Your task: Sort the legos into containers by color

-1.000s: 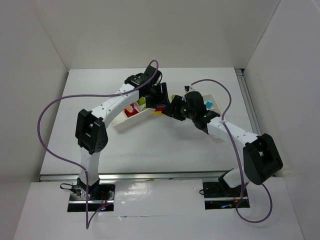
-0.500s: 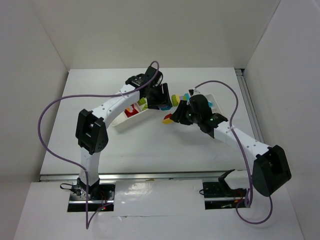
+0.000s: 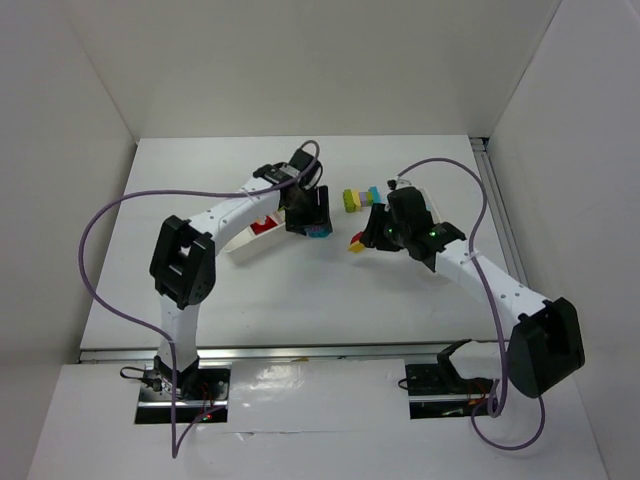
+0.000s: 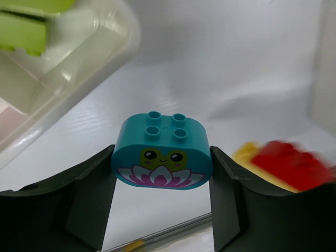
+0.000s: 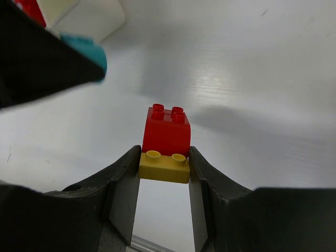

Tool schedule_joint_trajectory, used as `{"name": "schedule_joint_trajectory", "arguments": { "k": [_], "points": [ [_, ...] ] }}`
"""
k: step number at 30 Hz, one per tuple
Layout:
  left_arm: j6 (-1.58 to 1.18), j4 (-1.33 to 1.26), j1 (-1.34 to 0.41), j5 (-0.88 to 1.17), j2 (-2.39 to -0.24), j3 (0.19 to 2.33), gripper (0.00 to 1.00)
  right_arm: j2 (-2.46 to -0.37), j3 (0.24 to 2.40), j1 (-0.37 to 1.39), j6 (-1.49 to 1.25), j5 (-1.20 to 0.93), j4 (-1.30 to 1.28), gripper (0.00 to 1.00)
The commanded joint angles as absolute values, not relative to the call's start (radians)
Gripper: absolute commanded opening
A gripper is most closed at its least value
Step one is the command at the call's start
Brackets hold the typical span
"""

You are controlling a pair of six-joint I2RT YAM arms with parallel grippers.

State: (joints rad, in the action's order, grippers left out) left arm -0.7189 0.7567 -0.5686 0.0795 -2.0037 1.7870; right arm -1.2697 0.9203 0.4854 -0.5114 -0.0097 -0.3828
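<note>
The left gripper (image 4: 163,157) clamps a rounded cyan plastic brick with a frog print (image 4: 161,137) by its ends, its long axis crosswise between the jaws. The right gripper (image 5: 164,158) pinches the yellow base of a red-on-yellow brick stack (image 5: 166,131), with the red half pointing away from the wrist. Both loads hang near each other but apart. The wide white divided tray (image 3: 245,246) lies just beside the left gripper, which makes that arm the nearer one.

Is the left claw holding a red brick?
No, the left claw grips a cyan brick printed with a frog face between its fingers.
</note>
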Motion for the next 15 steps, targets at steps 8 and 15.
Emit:
{"name": "schedule_joint_trajectory", "arguments": {
  "k": [8, 15],
  "points": [
    [-0.511, 0.804, -0.604, 0.164, -2.086, 1.729, 0.87, -1.195, 1.017, 0.304, -0.365, -0.121, -0.488, 0.00],
    [-0.348, 0.931, -0.604, 0.261, -2.077, 1.894, 1.00, -1.305, 1.104, 0.174, -0.232, -0.397, -0.544, 0.00]
  ]
}}
